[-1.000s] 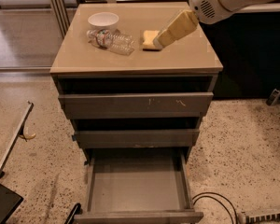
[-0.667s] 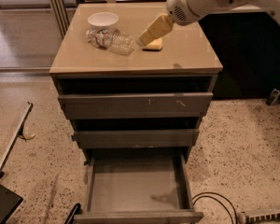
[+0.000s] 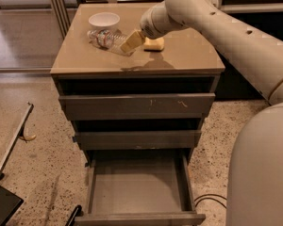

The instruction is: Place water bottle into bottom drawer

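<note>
Water bottle (image 3: 106, 39) lying on cabinet top (image 3: 188, 55), jaws just beside it, grip unclear

Crinkled plastic water bottle (image 3: 105, 38), matt gripper (image 3: 128, 44) beside

Speckled terrazzo floor (image 3: 33, 173), pale. Grey-brown cabinet (image 3: 137, 106) with a glossy tan worktop (image 3: 188, 55). Metal-framed partition (image 3: 56, 8) behind left, dark furniture (image 3: 245, 13) behind right. Black cable (image 3: 210, 199) on floor, lower right. My hand (image 3: 132, 41) hangs over the worktop's front half.
</note>
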Robot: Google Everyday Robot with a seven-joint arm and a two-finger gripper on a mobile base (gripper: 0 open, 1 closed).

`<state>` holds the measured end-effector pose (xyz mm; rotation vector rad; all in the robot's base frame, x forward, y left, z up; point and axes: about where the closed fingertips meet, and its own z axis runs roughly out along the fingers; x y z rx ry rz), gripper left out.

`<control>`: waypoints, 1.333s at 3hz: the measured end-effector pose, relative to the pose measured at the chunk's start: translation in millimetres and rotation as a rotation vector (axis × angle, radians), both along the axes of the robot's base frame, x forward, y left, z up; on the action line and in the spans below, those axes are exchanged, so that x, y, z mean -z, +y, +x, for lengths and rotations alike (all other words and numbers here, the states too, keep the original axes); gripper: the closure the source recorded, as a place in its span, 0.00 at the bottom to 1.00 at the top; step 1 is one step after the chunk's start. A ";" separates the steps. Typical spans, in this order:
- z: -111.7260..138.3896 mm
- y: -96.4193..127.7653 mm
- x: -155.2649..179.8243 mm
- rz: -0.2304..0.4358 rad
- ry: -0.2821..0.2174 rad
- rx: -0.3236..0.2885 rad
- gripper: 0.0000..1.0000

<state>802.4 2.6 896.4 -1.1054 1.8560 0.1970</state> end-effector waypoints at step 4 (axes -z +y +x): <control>13.1 20.4 15.6 0.061 0.046 -0.036 0.00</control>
